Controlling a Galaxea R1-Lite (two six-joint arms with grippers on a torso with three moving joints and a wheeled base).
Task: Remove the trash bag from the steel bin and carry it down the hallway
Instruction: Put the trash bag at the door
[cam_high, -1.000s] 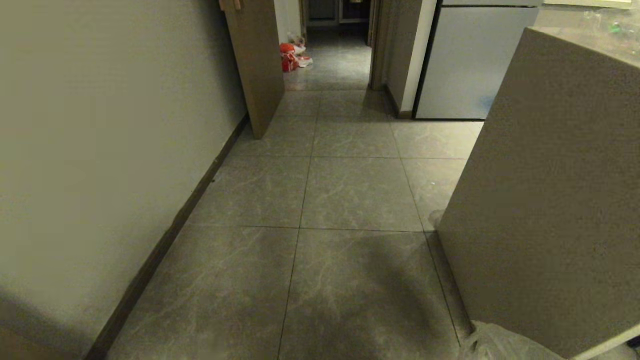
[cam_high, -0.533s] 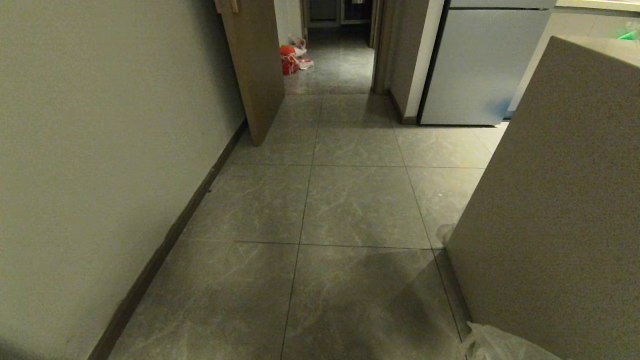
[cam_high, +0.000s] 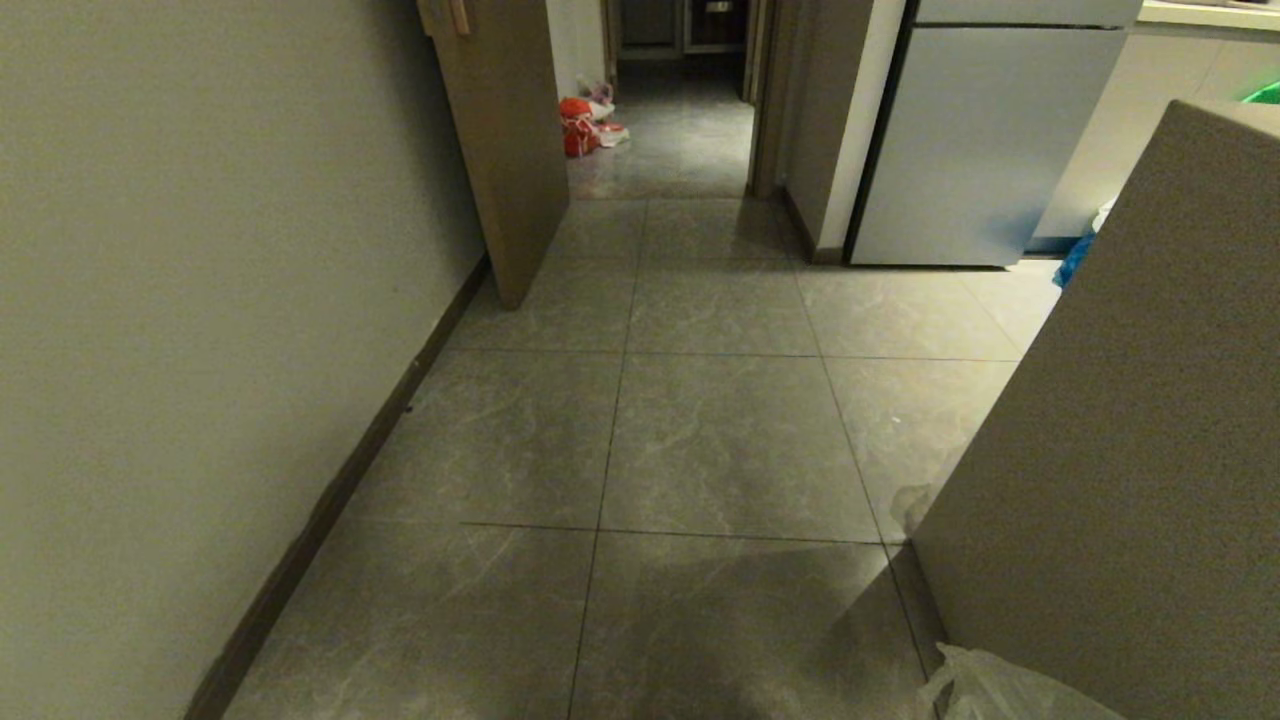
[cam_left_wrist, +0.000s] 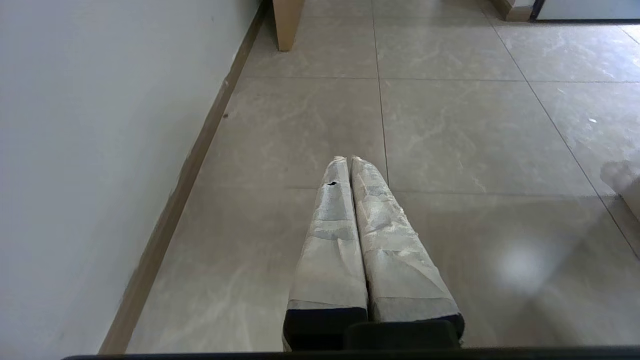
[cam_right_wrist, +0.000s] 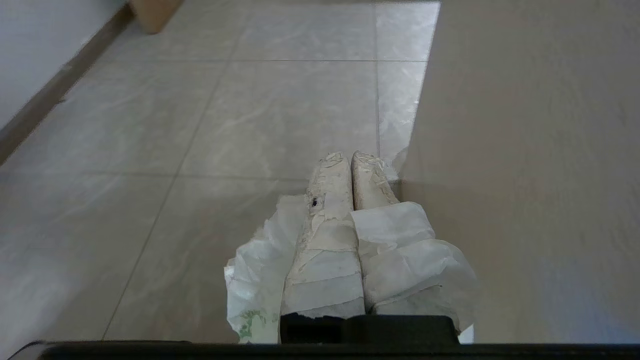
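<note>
Below, the right gripper (cam_right_wrist: 351, 156) fingers clench the trash bag (cam_right_wrist: 255, 280), hanging downward.

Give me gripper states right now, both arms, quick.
Left gripper: shut, empty, pointing over the hallway floor.
Right gripper: shut on the trash bag, which hangs under its fingers beside the beige cabinet side.

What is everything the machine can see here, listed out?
trash bag: one, whitish-clear, draped at the right gripper, low by the counter
floor tiles: many, grey marbled, along the hallway
wall: one, cream, on the left
open door: one, brown, left, ahead
red bag: one, far end of the floor
fridge: one, silver-grey, right, ahead
counter side: one, beige, near right
left gripper: one, tape-wrapped, jaws shut, empty
right gripper: one, tape-wrapped, jaws shut on the bag
</note>
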